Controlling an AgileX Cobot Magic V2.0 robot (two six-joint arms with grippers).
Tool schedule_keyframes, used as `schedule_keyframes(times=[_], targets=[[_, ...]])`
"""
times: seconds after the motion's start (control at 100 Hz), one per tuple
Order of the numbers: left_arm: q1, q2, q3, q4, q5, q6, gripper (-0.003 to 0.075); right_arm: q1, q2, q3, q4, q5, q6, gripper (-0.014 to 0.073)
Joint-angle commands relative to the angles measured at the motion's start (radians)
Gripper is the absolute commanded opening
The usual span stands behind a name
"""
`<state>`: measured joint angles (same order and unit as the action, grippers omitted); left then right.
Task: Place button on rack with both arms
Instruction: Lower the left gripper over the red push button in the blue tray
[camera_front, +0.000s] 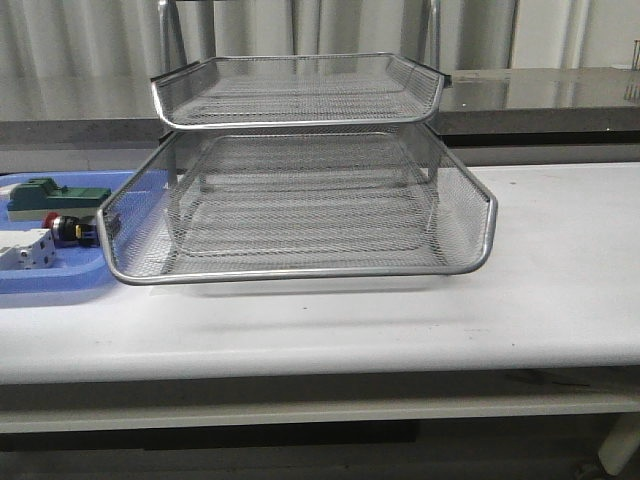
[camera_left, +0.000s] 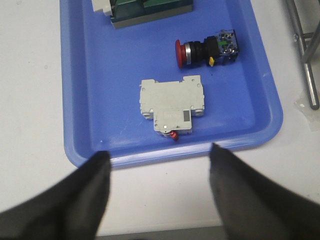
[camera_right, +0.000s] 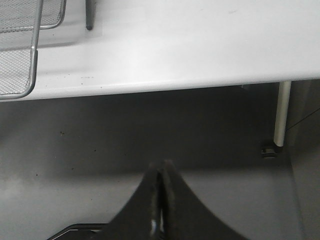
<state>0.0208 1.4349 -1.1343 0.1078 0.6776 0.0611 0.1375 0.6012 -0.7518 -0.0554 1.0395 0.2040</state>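
The white table (camera_front: 560, 290) carries everything, and the biggest thing on it is the wire-mesh rack (camera_front: 300, 215), of which 2 tiers show in the front view: the upper tier sits back, and the lower, wider tier is slid forward toward the table's front edge. To the left of the rack, its right end running in beside the pulled-out tier, lies a flat blue tray (camera_front: 60, 285) holding 3 items. The green block (camera_front: 45, 195) lies at the back of the tray, the white block (camera_left: 172, 105) lies nearer the front, and the button (camera_left: 205, 50) rests on its side between them, its red cap pointing away from the rack. The left gripper (camera_left: 157, 192) hangs above the tray's front rim with its 2 dark fingers (camera_left: 82, 197) spread wide apart and nothing between them. The right gripper (camera_right: 161, 200) is off the table's front edge, over the grey floor (camera_right: 75, 150), its fingers pressed together on nothing.
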Motion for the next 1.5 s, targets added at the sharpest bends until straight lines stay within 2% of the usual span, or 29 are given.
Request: schedule_keyframes(times=[0.0,0.08,0.28,0.38,0.52,0.63,0.87,1.02,1.22,1.49], targets=[[0.002,-0.029,-0.035,-0.004,-0.039,0.003,0.07,0.001,0.001,-0.035,-0.013,-0.049,0.0,-0.007],[0.002,-0.029,-0.035,-0.006,-0.043,0.003,0.0724,0.001,0.001,-0.035,-0.013,-0.049,0.0,-0.007],[0.002,-0.029,-0.037,-0.048,-0.108,0.006,0.0669,0.001,0.001,-0.035,-0.013,-0.049,0.0,-0.007],[-0.003,-0.02,-0.067,-0.05,-0.107,0.086,0.0664,0.001,0.001,-0.035,-0.013,-0.049,0.0,-0.007],[-0.014,0.048,-0.183,-0.052,-0.05,0.194,0.0664,0.001,0.001,-0.035,-0.013,-0.049,0.0,-0.007],[-0.017,0.134,-0.311,-0.056,0.046,0.271,0.0664,0.001,0.001,-0.035,-0.013,-0.049,0.0,-0.007],[-0.026,0.349,-0.599,-0.108,0.238,0.532,0.0664,0.001,0.001,-0.035,-0.013,-0.049,0.0,-0.007],[-0.026,0.476,-0.736,-0.127,0.348,0.629,0.0664,0.001,0.001,-0.035,-0.013,-0.049,0.0,-0.007],[-0.03,0.58,-0.822,-0.129,0.362,0.663,0.0664,0.001,0.001,-0.035,-0.013,-0.049,0.0,-0.007],[-0.065,0.675,-0.826,-0.124,0.312,0.715,0.0664,0.001,0.001,-0.035,-0.013,-0.049,0.0,-0.007]])
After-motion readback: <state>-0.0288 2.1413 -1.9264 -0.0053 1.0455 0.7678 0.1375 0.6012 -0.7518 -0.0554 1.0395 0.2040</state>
